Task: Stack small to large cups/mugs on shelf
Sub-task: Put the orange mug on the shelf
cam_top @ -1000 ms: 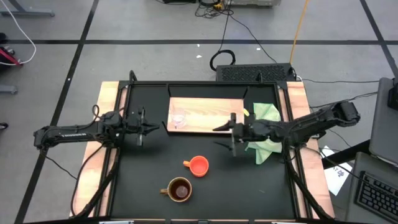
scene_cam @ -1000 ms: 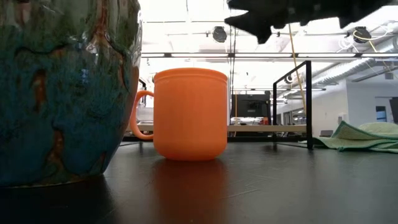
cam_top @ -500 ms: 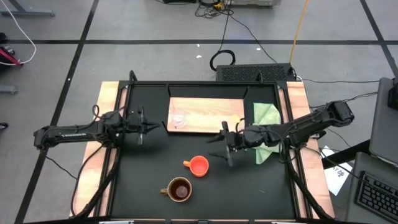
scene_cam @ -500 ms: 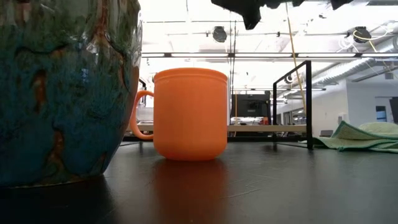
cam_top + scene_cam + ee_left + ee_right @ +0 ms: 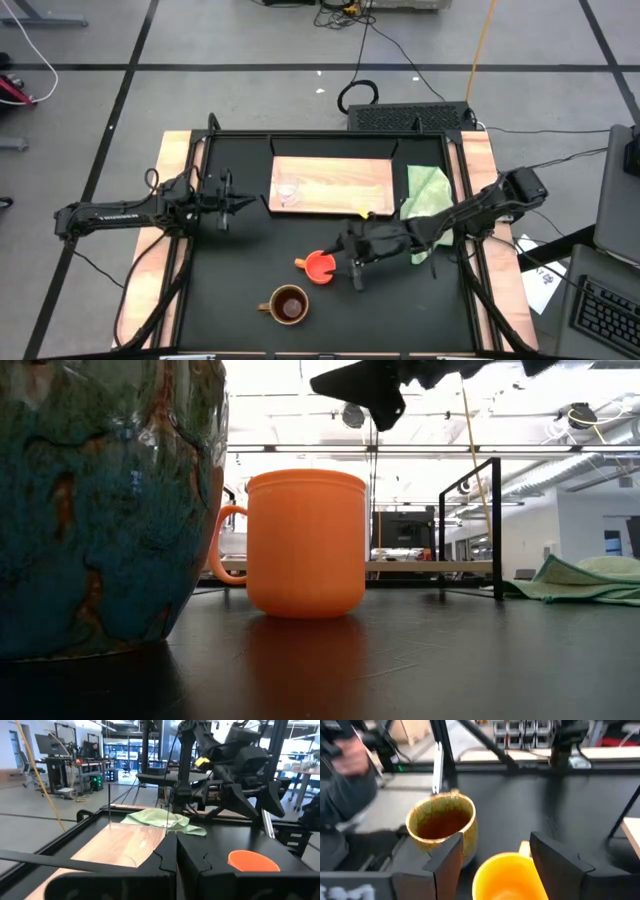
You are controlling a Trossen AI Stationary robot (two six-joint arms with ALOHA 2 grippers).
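The orange cup stands upright on the black table, its handle toward the left edge. Nearer the front edge stands the brown mug. A small clear glass cup stands on the left part of the wooden shelf. My right gripper hovers open just right of the orange cup and above its rim, touching nothing; its fingers are not yet on either side of the cup. In the low view the right gripper hangs above the cup. My left gripper waits shut, left of the shelf.
A light green cloth lies crumpled at the shelf's right end, under my right arm. A black frame rims the table. A person's sleeve shows beyond the table's front edge. Bare black table lies right of the cups.
My right gripper has travelled from over the shelf's right end toward the table's near edge and left, coming down a little toward the orange cup. It has stayed open. The cups have not moved.
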